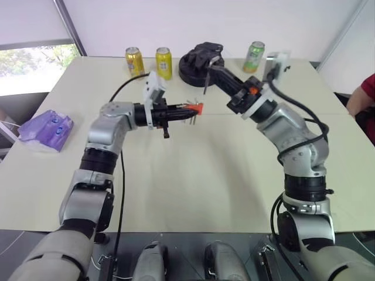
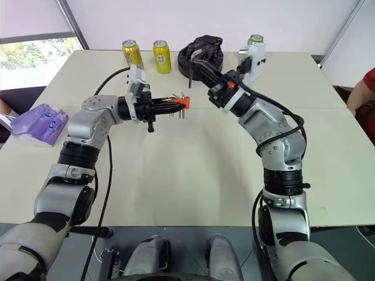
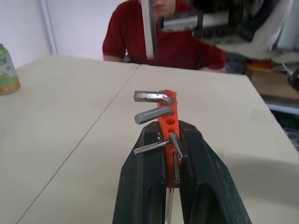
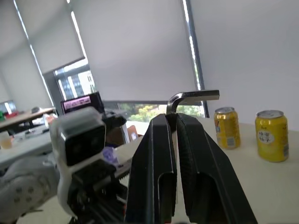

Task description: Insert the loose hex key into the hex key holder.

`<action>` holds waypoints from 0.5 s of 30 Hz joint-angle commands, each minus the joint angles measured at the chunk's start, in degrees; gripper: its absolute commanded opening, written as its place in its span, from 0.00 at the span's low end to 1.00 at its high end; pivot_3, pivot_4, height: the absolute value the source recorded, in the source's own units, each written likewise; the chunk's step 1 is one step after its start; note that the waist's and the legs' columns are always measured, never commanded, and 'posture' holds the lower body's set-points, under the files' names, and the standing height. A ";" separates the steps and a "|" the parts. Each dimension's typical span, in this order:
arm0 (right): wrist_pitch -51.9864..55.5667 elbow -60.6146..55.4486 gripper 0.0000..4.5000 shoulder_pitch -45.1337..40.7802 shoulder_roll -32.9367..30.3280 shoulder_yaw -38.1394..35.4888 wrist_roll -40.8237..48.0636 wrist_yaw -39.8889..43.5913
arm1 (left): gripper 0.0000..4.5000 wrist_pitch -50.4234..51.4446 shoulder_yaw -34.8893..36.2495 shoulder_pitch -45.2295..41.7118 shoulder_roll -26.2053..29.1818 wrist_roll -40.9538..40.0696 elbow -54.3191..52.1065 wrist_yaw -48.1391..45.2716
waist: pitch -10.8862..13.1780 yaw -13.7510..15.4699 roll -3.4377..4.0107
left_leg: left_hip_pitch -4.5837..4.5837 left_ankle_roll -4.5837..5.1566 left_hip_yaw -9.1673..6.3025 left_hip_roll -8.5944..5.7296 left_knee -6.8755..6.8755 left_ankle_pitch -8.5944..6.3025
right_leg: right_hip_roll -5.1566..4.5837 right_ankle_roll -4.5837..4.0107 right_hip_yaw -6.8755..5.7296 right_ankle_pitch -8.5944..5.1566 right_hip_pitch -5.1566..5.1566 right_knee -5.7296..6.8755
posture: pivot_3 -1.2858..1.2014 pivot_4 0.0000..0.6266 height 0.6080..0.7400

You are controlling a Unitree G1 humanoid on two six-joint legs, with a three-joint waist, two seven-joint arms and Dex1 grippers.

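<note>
The small orange-red plastic hex key holder is clamped by the left gripper; farther right, the thin silver L-shaped loose hex key is pinched by the right gripper.

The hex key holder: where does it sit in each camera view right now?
Left eye view: hex key holder just above centre, at the left claw's tip.
Right eye view: above centre, left of the middle.
Left wrist view: centre, clamped between the black fingers.
Right wrist view: I can't make it out.
Shared landmark: yellow can.
</note>
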 commanded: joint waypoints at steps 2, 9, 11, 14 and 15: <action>-1.49 -1.98 0.01 -0.38 -0.57 0.27 -1.13 1.59 | 0.00 1.30 2.25 -2.40 0.08 -2.38 -2.54 0.49 | 0.00 0.00 0.00 | 0.00 0.00 0.00 0.00 0.00 0.00 | 0.00 0.00 0.00 0.00 0.00 0.01 | 0.52 0.24 1.00; -0.65 -2.64 0.01 0.72 -0.32 -0.09 -1.15 1.77 | 0.00 0.60 2.22 -2.56 0.13 -2.20 -2.32 0.89 | 0.00 0.00 0.00 | 0.00 0.00 0.00 0.00 0.01 0.00 | 0.00 0.00 0.00 0.00 0.00 0.00 | 0.52 0.24 1.00; -0.63 -2.60 0.01 1.06 -0.47 -0.24 -1.24 1.77 | 0.00 0.72 2.23 -2.63 0.23 -2.26 -2.36 0.88 | 0.00 0.00 0.00 | 0.00 0.00 0.00 0.00 0.01 0.00 | 0.00 0.00 0.00 0.00 0.00 0.01 | 0.52 0.24 1.00; -0.60 -2.43 0.01 1.21 -0.52 -0.68 -1.18 1.62 | 0.00 0.43 2.07 -2.54 0.54 -1.89 -2.05 0.74 | 0.00 0.01 0.00 | 0.00 0.00 0.00 0.00 0.01 0.00 | 0.00 0.00 0.00 0.00 0.00 0.00 | 0.52 0.24 1.00; -0.58 -2.38 0.01 1.11 -0.45 -0.89 -1.07 1.52 | 0.00 0.28 2.02 -2.46 0.61 -1.74 -1.90 0.70 | 0.00 0.01 0.00 | 0.00 0.00 0.01 0.00 0.01 0.00 | 0.00 0.00 0.00 0.00 0.00 0.01 | 0.52 0.24 1.00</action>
